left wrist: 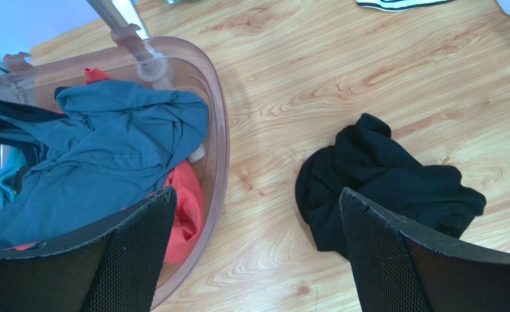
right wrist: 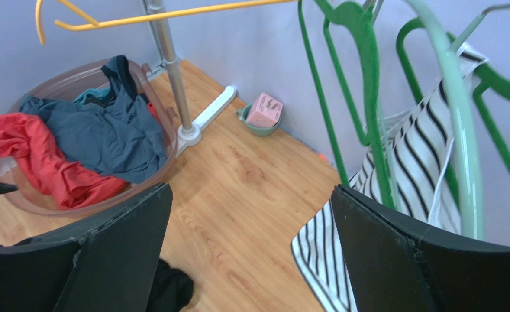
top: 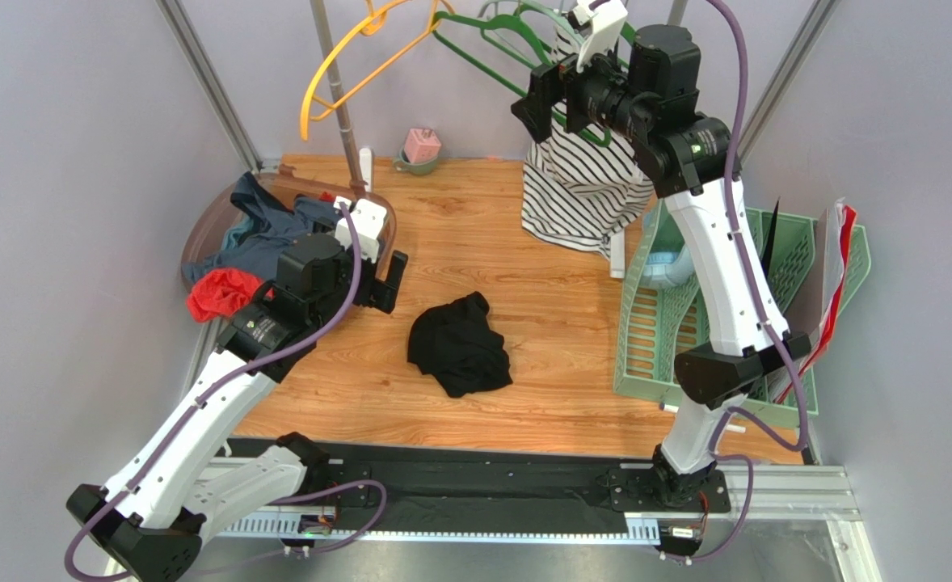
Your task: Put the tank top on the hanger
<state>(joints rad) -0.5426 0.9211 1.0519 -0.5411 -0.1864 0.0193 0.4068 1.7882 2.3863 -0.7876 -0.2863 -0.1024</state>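
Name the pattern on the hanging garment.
The hanging garment has black-and-white stripes; the top external view shows it best.

**Wood grain, soft cloth, shiny plastic**

The table [top: 530, 243] is wood-grained with a faint sheen. On it, the tank top [left wrist: 381, 175] is matt black, soft cloth. Left of the tank top, the basin [left wrist: 220, 130] is translucent, glossy plastic. The hanger [right wrist: 367, 71] is smooth green plastic. The left gripper [left wrist: 257, 193] pads [left wrist: 140, 253] are black and finely meshed.

Wooden table [top: 542, 364]: tank top [top: 459, 346] crumpled mid-table; tub [top: 208, 218] left, basket [top: 651, 327] right, bowl [top: 418, 165] far.
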